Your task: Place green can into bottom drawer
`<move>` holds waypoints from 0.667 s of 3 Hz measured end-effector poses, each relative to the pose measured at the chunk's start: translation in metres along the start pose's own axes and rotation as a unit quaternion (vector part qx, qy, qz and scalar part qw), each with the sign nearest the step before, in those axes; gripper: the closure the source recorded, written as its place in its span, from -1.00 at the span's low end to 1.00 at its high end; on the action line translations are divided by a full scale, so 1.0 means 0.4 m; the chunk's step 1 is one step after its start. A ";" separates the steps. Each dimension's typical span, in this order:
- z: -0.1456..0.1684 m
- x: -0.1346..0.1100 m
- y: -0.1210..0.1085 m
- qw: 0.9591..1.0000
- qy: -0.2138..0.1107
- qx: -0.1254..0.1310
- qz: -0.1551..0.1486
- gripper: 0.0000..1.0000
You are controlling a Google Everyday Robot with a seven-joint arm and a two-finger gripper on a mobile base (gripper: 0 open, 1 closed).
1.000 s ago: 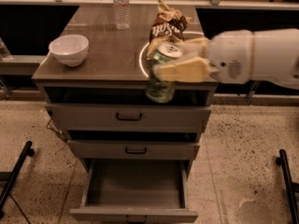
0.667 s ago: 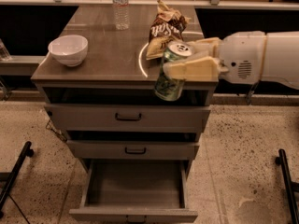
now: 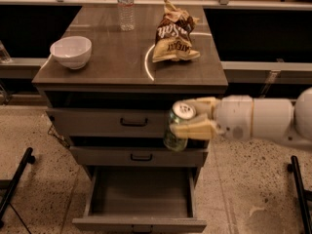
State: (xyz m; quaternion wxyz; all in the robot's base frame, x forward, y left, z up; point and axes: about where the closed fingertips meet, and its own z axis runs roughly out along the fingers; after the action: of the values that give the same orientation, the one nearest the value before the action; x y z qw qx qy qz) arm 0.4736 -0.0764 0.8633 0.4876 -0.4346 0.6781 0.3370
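Note:
My gripper (image 3: 187, 119) is shut on the green can (image 3: 177, 126), which has a dark green body and a silver top with a pull tab. The arm comes in from the right. The can hangs tilted in front of the two upper drawers, right of centre, well above the open bottom drawer (image 3: 140, 194). That drawer is pulled out, and its grey inside holds nothing that I can see.
On the cabinet top (image 3: 117, 62) stand a white bowl (image 3: 71, 51) at the left, a clear water bottle (image 3: 126, 6) at the back and a brown chip bag (image 3: 172, 33) at the right. The two upper drawers (image 3: 131, 123) with black handles are shut. Speckled floor surrounds the cabinet.
My gripper has carried the green can down and off the cabinet top's front edge. It is now in front of the upper drawers, lower than before.

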 end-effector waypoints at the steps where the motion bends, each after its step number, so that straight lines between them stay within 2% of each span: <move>1: -0.005 0.235 0.036 1.000 0.007 0.001 0.011 1.00; 2: -0.001 0.210 0.034 1.000 0.007 -0.001 0.008 1.00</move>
State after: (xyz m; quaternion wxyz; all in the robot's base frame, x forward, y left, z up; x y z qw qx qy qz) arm 0.4488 -0.0932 0.7835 0.4798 -0.4316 0.6847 0.3387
